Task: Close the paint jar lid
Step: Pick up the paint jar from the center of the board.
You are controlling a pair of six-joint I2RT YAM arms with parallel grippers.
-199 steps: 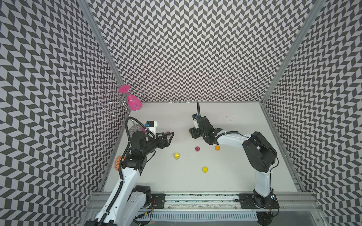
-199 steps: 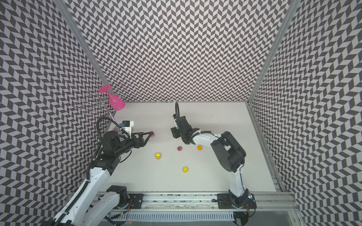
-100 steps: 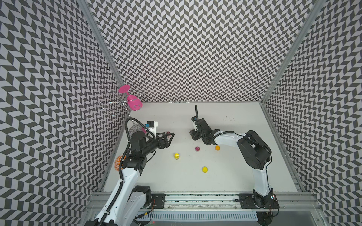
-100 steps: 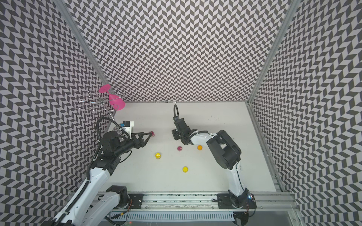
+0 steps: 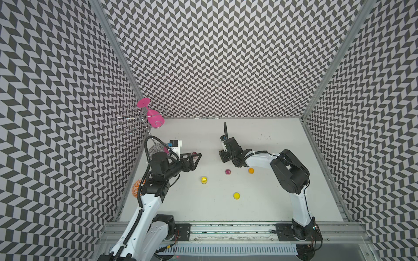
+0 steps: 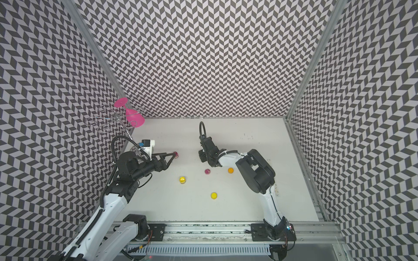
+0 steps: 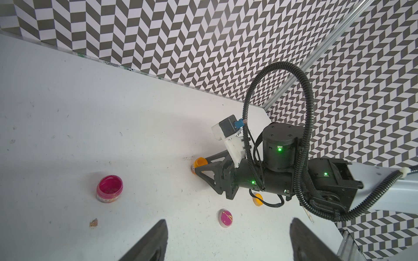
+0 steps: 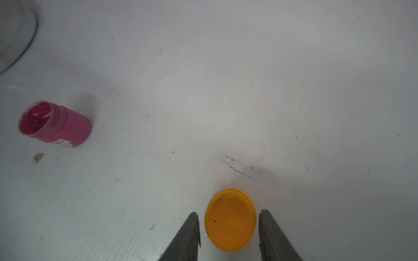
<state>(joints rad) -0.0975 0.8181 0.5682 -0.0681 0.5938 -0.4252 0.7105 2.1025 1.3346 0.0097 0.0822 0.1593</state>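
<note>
Changed since a second ago: right arm's elbow drawn leftward, and right gripper [image 8: 230,213] fingers narrowed about the orange jar [image 8: 230,228]. Left arm, other jars and lids unchanged.

1. Wire rack [image 5: 127,122]: at left wall, well behind left gripper. Pink glass [image 5: 154,117] hangs on it, foot up, bowl down.
2. Orange disc [image 5: 136,188]: by left arm, far behind its gripper, mostly hidden.
3. Left gripper [image 5: 196,158]: raised above bench [image 5: 271,203]. Fingers [image 7: 153,244] spread wide, nothing between them.
4. Pink jar [image 7: 110,188]: upright, uncapped, paint showing. Stands on bench just ahead of left gripper, untouched. Brown crumb [image 7: 93,222] near it.
5. Yellow jar [image 5: 204,180]: upright, near left gripper on its robot side. Capped or not, cannot tell.
6. Right gripper: low over bench. Fingers [image 8: 185,239] stand either side of orange jar with a thin gap on each side, so jaws are still apart, not clamped.
7. Orange jar, the task item: upright, uncapped, between right gripper's fingers. Hidden under that gripper in both top views.
8. Pink lid [image 5: 228,172]: flat, near right gripper on its robot side.
9. Yellow lid [image 5: 236,195]: flat, farther to the robot side, well apart from both grippers.
10. Orange lid [image 5: 250,170]: flat, behind right gripper, just beside its wrist. Apart from orange jar.
</note>
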